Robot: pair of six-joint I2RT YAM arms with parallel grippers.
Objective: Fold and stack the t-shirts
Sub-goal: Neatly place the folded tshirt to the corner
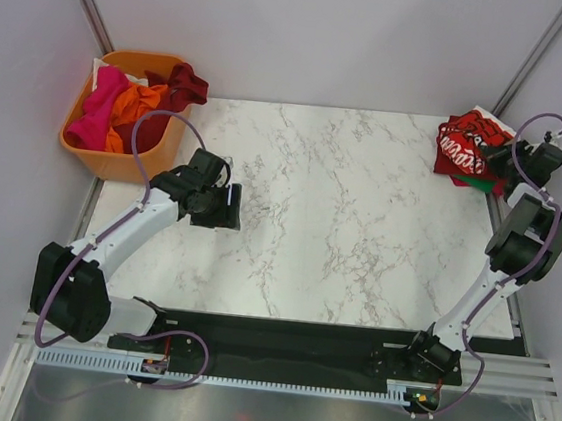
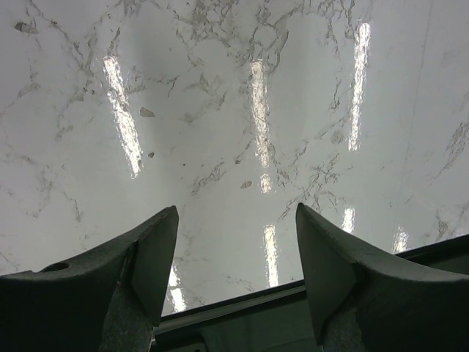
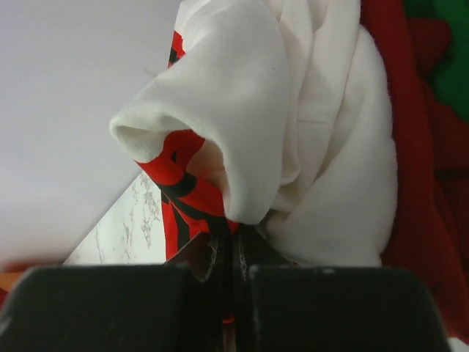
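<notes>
my right gripper [image 3: 233,253] is clamped on the white shirt with red print [image 3: 308,147], whose bunched cloth hides most of the pile [image 1: 455,156] at the table's [image 1: 358,239] far right corner. the orange basket [image 1: 115,165] past the far left corner holds a pink shirt [image 1: 92,112], an orange shirt [image 1: 133,103] and a dark red shirt [image 1: 187,84]. my left gripper [image 2: 236,220] hangs, jaws apart, over the marble.

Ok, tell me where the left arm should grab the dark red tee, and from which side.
Pinch the dark red tee at the fold spilling over the basket's far right corner, coming from above on the table side. That part lies clear of the pink tee and orange tee, so the open left gripper would likely catch one shirt only.
</notes>
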